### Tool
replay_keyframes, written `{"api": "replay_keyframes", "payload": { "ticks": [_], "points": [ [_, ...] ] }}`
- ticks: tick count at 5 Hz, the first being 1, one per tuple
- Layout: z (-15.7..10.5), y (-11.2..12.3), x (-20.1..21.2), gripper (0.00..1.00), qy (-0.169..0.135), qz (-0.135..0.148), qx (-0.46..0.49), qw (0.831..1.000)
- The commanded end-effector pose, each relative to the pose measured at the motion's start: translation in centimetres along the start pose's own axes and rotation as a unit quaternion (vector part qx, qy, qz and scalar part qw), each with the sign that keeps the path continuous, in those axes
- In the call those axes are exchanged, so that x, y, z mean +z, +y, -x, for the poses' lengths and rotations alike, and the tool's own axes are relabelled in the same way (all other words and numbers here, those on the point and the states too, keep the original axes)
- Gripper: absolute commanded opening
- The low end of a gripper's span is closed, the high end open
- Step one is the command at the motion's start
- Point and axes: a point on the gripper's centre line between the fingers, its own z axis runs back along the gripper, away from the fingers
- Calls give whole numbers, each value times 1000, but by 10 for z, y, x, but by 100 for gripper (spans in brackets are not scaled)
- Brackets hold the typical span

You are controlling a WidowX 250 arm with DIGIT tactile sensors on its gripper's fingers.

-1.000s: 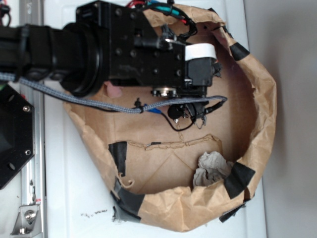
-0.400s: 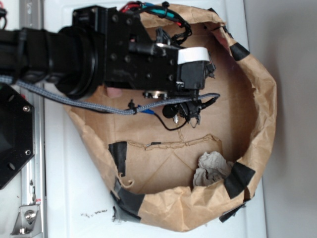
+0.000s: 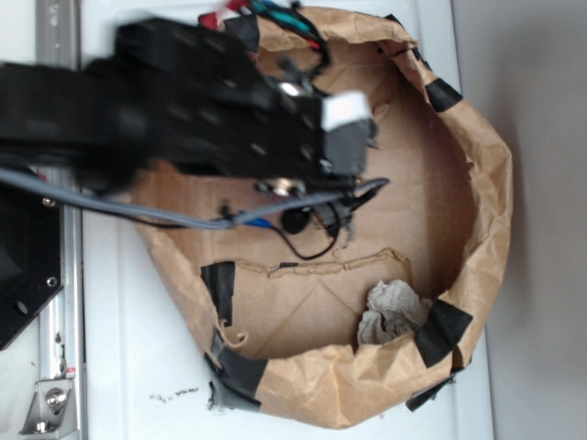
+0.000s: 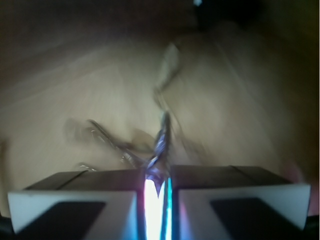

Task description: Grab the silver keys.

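Observation:
In the wrist view my gripper [image 4: 157, 176] is shut on the silver keys [image 4: 161, 137]. One shiny key is pinched between the two fingertips, and the wire ring and other keys hang from it above the brown paper floor. The view is blurred by motion. In the exterior view the black arm reaches in from the left, and the gripper [image 3: 365, 130], marked with white tape, is over the upper middle of the brown paper bag [image 3: 486, 183]. I cannot make out the keys there.
A crumpled grey-white paper wad [image 3: 390, 312] lies at the bag's lower right. Black tape patches [image 3: 442, 330] hold the bag's rolled rim. A grey braided cable [image 3: 183, 215] and black wires hang under the arm. A metal rail [image 3: 55, 275] runs along the left.
The arm and gripper have moved left, now blurred by motion, with the keys held. The paper wad and bag have not moved.

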Motion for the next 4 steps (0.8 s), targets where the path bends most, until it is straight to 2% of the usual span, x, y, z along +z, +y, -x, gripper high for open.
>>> {"api": "replay_keyframes", "payload": {
  "ticks": [1, 2, 3, 4],
  "points": [
    [18, -6, 112, 0, 37, 178, -45, 982],
    [1, -29, 98, 0, 41, 137, -40, 989],
    [-32, -53, 81, 0, 74, 64, 7, 995],
    [-43, -63, 84, 0, 67, 75, 5, 995]
  ]
}}
